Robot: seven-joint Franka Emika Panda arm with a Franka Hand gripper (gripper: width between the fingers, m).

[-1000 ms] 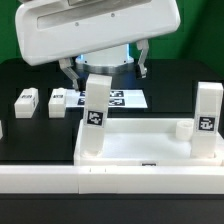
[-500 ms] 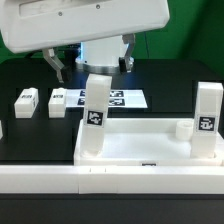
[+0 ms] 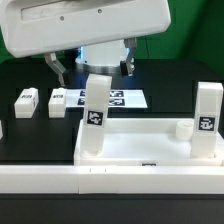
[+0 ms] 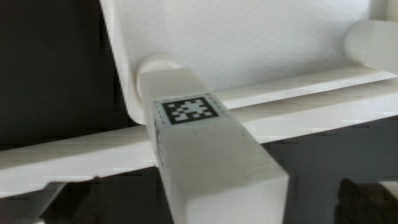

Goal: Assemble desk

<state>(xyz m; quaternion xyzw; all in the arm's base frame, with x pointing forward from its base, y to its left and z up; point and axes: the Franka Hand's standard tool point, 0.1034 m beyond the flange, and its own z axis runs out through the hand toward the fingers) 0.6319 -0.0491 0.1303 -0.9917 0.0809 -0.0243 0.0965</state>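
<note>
- Desk tabletop (image 3: 140, 146), a white tray with a raised rim, lies flat on the black table (image 3: 30, 140), just beside the white rail (image 3: 110, 180) along the table's near edge.
- First leg (image 3: 94, 120) stands upright at the tabletop's corner on the exterior view's left, its square marker facing the camera.
- Second leg (image 3: 208, 120) stands upright at the corner on the exterior view's right, just beside a short socket (image 3: 185, 127).
- Third leg (image 3: 26, 100) and fourth leg (image 3: 58, 102) lie loose on the table, well apart from the tabletop.
- Marker board (image 3: 128, 98) lies flat behind the tabletop.
- Gripper (image 3: 93, 74) hangs above the first leg, jaws spread wide, holding nothing.
- Wrist view looks down on the first leg (image 4: 210, 165) and its side marker, with the tabletop (image 4: 231, 40) beneath.
</note>
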